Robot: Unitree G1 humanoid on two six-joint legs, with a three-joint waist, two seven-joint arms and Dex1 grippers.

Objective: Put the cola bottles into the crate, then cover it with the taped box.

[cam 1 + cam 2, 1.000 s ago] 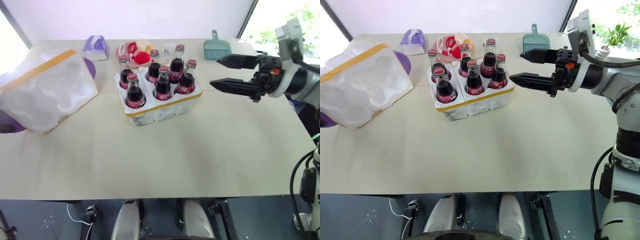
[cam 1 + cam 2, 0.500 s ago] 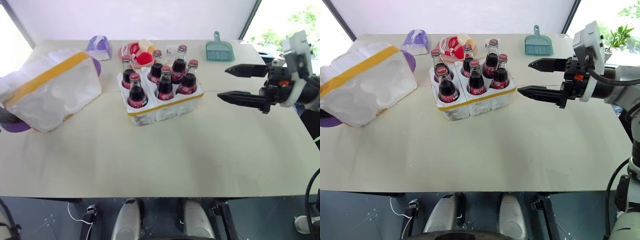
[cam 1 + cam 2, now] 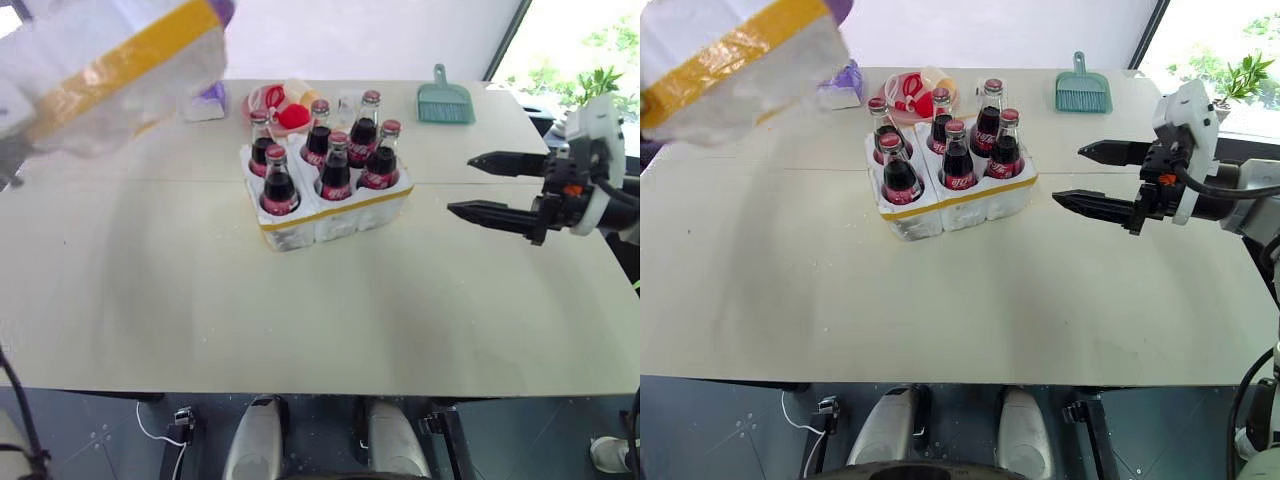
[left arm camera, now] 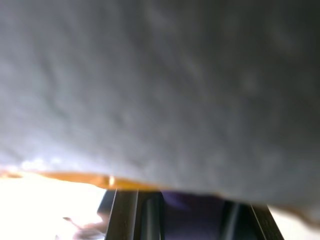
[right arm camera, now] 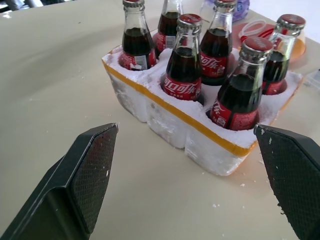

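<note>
Clearly, in the left eye view, the taped box (image 3: 105, 70) was seen raised off the tabletop (image 3: 300, 300) at the far left, up and to the left of the crate (image 3: 330, 205), whose wells were filled by all six cola bottles (image 3: 330, 160). The left hand itself was hidden; it was judged clamped on the box. In the right eye view, the right hand (image 3: 1092, 176) was seen spread wide and empty, just right of the crate, pointing toward it. In the left wrist view, the box's foam was seen close up. In the right wrist view, the crate was framed between the parted fingers (image 5: 80, 175).
</note>
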